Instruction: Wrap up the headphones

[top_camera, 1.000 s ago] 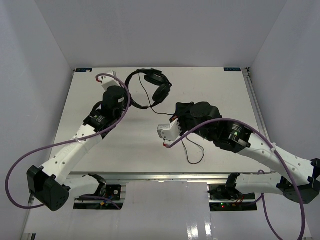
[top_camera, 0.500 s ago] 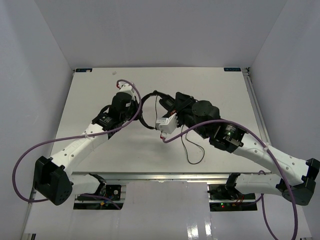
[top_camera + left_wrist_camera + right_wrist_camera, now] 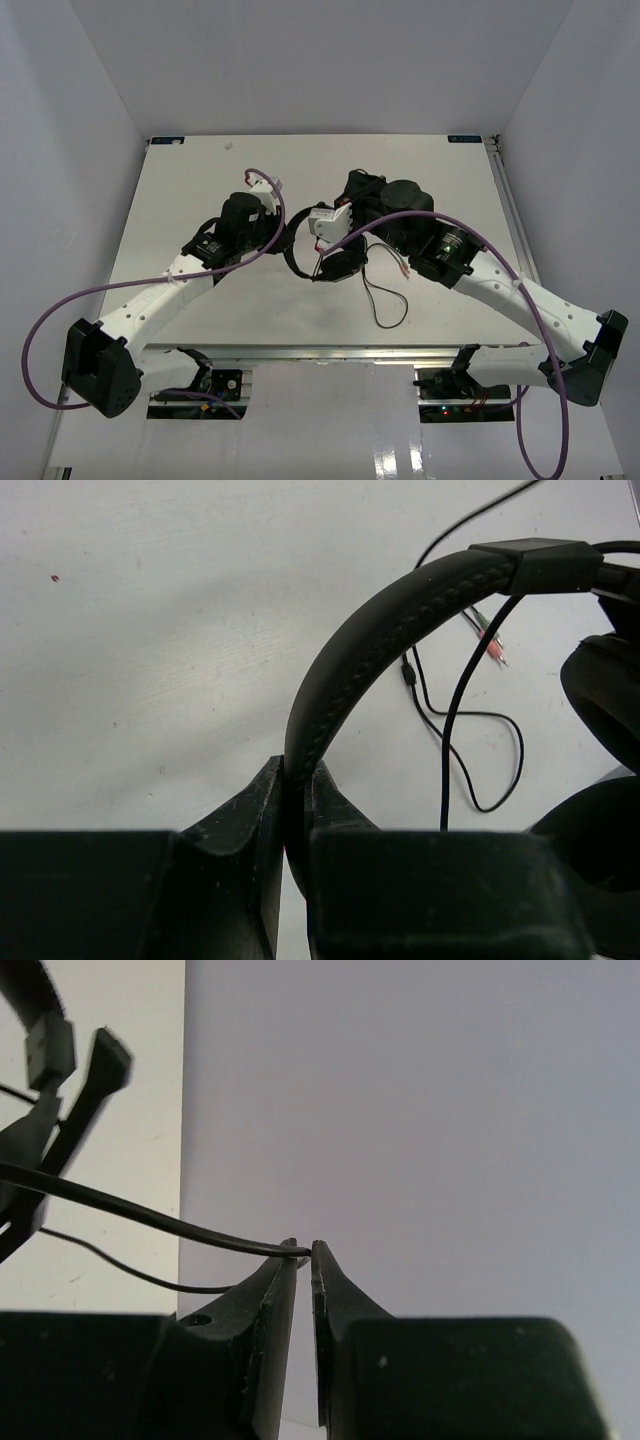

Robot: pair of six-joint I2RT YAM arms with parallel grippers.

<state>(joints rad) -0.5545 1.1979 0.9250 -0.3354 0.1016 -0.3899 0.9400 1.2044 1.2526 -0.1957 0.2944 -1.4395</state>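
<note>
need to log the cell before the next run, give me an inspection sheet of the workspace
surface: white table, flat, faint marks
job's things: headphones mid-table between the grippers; cord trails toward the near edge
clutter: one red speck
grippers: left gripper shut on the headband; right gripper jaws a slit apart, cord at their tips, grip unclear
cables: purple cables, slack loops, one per side
surroundings: plain walls on three sides
</note>
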